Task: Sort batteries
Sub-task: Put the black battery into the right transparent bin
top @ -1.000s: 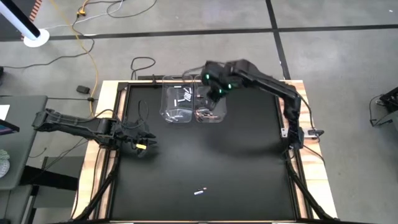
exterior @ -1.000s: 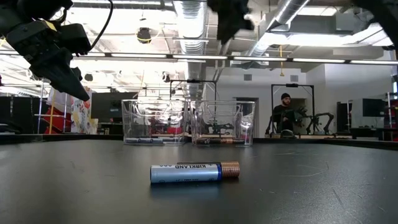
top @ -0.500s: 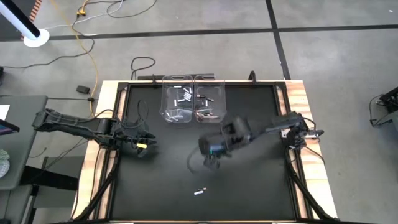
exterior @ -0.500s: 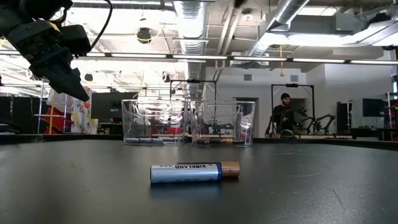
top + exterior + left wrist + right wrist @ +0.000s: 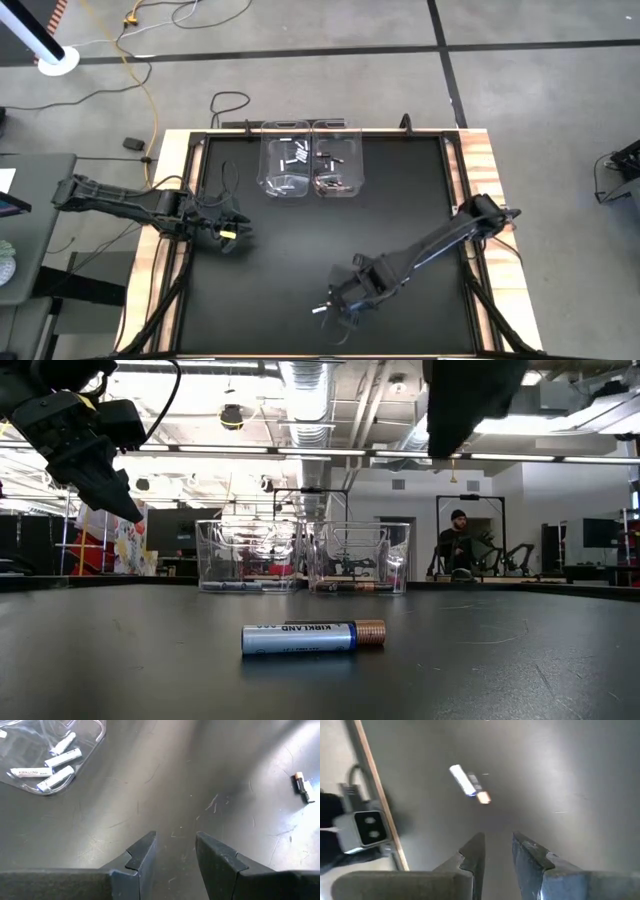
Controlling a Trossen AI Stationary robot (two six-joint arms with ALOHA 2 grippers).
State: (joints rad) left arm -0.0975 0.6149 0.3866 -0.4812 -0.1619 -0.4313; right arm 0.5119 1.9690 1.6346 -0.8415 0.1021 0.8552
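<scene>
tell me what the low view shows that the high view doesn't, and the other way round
Only the low view: the printing on the loose battery and its copper-coloured end, the room behind the table, a person seated far back, ceiling pipes and lights.

Only the high view: the whole black table, the grey floor, a yellow cable, the right claw just beside that battery, and white batteries lying in the left bin.

Both: the loose battery, the two clear bins side by side, and the left claw waiting off to the left.
</scene>
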